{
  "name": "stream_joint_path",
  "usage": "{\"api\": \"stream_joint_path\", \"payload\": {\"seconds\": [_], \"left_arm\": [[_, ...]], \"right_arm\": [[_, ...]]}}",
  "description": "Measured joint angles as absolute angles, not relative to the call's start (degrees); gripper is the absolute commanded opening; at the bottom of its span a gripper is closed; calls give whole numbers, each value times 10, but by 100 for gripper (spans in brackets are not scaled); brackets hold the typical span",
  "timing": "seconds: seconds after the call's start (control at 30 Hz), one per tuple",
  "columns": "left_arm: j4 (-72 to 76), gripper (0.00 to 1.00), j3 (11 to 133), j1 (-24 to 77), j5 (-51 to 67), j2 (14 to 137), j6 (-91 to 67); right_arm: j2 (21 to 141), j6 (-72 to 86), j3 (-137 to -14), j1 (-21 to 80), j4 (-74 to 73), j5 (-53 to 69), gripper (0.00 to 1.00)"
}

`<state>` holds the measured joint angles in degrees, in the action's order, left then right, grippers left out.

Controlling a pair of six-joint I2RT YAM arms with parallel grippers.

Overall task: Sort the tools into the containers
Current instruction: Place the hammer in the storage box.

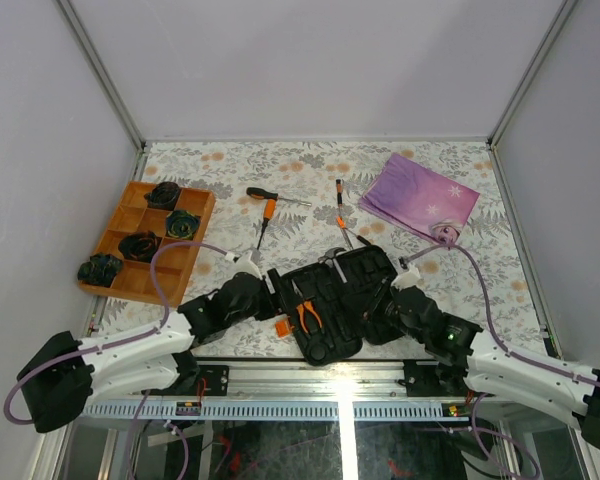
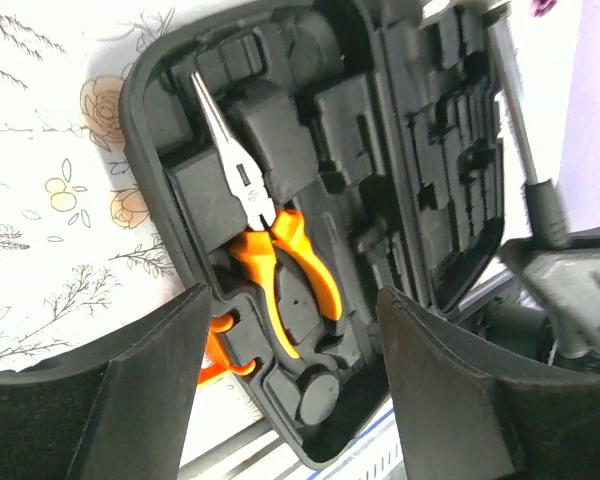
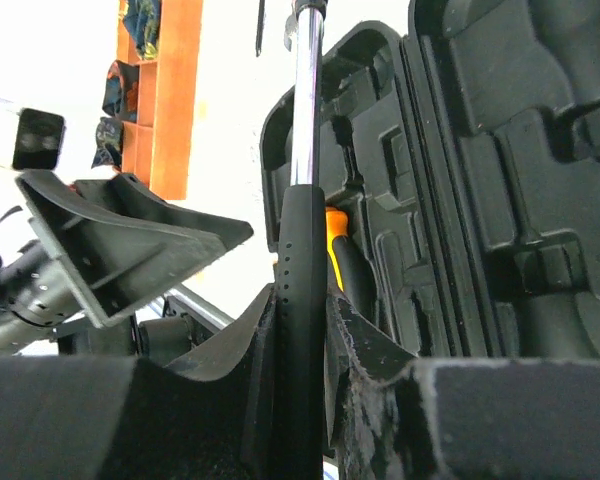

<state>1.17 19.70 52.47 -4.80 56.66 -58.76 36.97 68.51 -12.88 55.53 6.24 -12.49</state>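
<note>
- Tool case (image 1: 365,275): lies open and flat at the near edge of the worktop (image 1: 230,165), between the two arms; both moulded halves face up, so each slot can be reached from above; its orange latch (image 1: 281,327) points toward the left arm.
- Pliers (image 2: 270,250): seated in the case half nearer the left arm, nose toward the far side, orange handles dropped into their recess; one tool judged sorted.
- Left hand (image 2: 292,295): fingers spread wide with nothing between them, hovering beside the pliers; probably placed there to press the pliers home or to steady the case; contact cannot be told.
- Right hand (image 3: 302,310): closed on the black grip of the hammer (image 3: 306,110); the grasp sits low on the handle, leaving the steel shaft and head free to lead into a slot.
- Hammer position: held over the case half nearer the right arm, shaft running along the length of the case, head toward the far end; whether it touches the moulding cannot be told; the orientation suggests it is being aligned with a long recess.
- Screwdrivers (image 1: 264,194): several lie loose on the worktop beyond the case, well apart from either hand; judged as work outstanding.
- Orange tray (image 1: 130,285) and purple fabric (image 1: 420,195): at the far left and far right, clear of the path between the loose tools and the case.
</note>
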Motion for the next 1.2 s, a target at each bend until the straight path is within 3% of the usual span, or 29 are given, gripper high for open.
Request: {"api": "stream_joint_path", "payload": {"seconds": [0.23,0.87,1.2], "left_arm": [[-1,61,187,525,-85,510,-600],[-2,55,171,525,-90,531,-602],[1,54,169,525,-89,531,-601]], "right_arm": [[439,697,-129,591,117,-126,0],[570,771,-114,608,253,-125,0],[637,788,-113,610,311,-120,8]]}}
